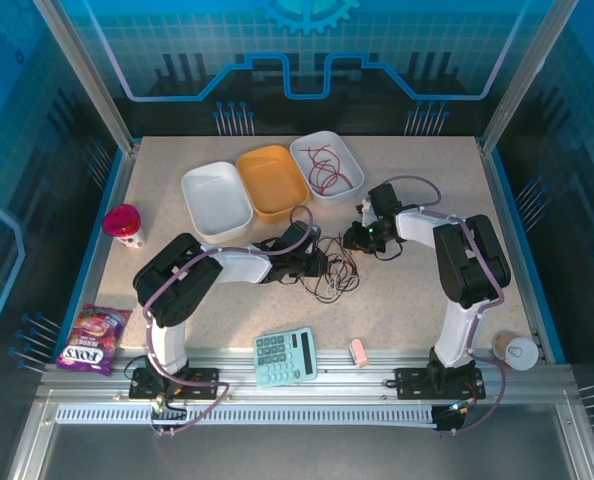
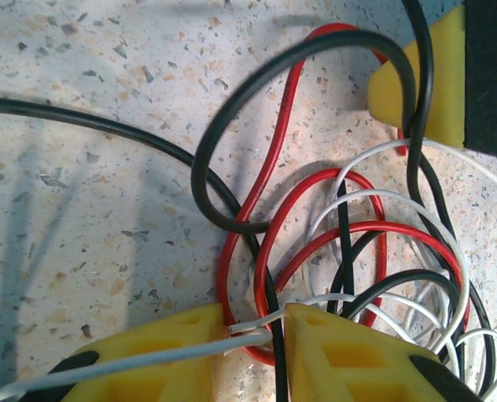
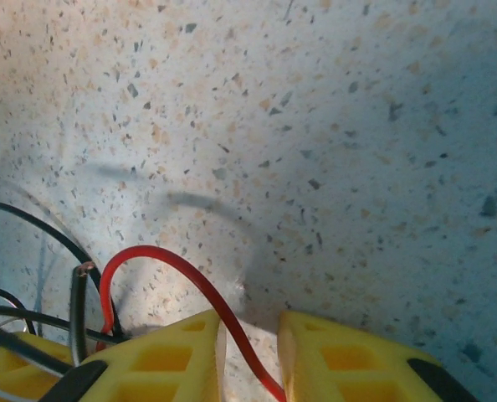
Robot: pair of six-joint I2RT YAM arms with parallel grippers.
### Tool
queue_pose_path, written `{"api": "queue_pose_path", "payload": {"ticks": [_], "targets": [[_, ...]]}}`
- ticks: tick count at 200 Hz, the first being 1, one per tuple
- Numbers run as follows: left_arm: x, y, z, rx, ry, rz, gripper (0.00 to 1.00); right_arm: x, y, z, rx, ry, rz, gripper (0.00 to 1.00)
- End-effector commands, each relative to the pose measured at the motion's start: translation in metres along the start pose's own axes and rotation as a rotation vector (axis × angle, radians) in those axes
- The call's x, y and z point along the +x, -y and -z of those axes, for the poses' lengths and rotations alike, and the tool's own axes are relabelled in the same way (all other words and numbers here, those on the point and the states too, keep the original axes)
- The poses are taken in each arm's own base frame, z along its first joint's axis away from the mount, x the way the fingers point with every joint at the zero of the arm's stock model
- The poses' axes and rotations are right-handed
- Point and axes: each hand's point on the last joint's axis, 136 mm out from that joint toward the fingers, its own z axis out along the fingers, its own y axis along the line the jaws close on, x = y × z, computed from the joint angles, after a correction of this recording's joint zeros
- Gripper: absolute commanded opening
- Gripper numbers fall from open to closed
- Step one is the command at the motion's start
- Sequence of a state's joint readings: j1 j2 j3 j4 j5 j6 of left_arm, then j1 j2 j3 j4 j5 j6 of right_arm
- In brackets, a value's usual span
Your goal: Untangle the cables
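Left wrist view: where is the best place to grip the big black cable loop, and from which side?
Take the black cable loop on its left flank, from above, with one finger inside the loop and one outside. There it lies alone on the bare table. Its bottom and right side tangle with the red cable and others.

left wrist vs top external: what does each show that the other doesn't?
Left wrist: strand detail. A white cable runs between the left gripper's parted fingers, and a black loop crosses red loops.
Top external: layout. Three trays at the back, a red cable in the rightmost, and a calculator at the near edge.
Both: the tangle on the speckled table.
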State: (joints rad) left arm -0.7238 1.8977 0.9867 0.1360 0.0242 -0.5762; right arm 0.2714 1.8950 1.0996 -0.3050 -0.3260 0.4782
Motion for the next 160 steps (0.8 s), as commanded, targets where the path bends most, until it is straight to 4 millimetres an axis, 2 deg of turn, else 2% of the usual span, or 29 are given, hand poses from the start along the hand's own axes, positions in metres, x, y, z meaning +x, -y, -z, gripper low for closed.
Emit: {"api": "queue_pose_path", "payload": {"ticks": [1, 14, 37, 62, 72, 109, 160], "targets": [[0.007, -0.008, -0.01, -0.012, -0.026, 0.009, 0.27, 0.01, 0.001, -0.013, -0.009, -0.045, -0.019, 0.25], [0.007, -0.008, -0.01, -0.012, -0.026, 0.01, 0.26, 0.01, 0.001, -0.014, -0.005, -0.046, -0.017, 0.22], [0.007, -0.008, -0.01, -0.013, -0.028, 0.012, 0.27, 0.006, 0.002, -0.01, 0.008, -0.028, -0.01, 0.09], [0.008, -0.01, -0.009, -0.019, -0.027, 0.014, 0.26, 0.001, 0.004, 0.004, 0.054, 0.012, 0.003, 0.0], [0.008, -0.011, -0.009, -0.023, -0.025, 0.016, 0.26, -0.001, 0.005, 0.011, 0.079, 0.034, 0.01, 0.0], [0.007, -0.016, -0.004, -0.035, -0.016, 0.039, 0.26, -0.012, 0.011, 0.057, 0.221, 0.153, 0.047, 0.0], [0.007, -0.027, 0.001, -0.052, -0.007, 0.077, 0.22, -0.022, 0.008, 0.138, 0.366, 0.344, 0.096, 0.0]]}}
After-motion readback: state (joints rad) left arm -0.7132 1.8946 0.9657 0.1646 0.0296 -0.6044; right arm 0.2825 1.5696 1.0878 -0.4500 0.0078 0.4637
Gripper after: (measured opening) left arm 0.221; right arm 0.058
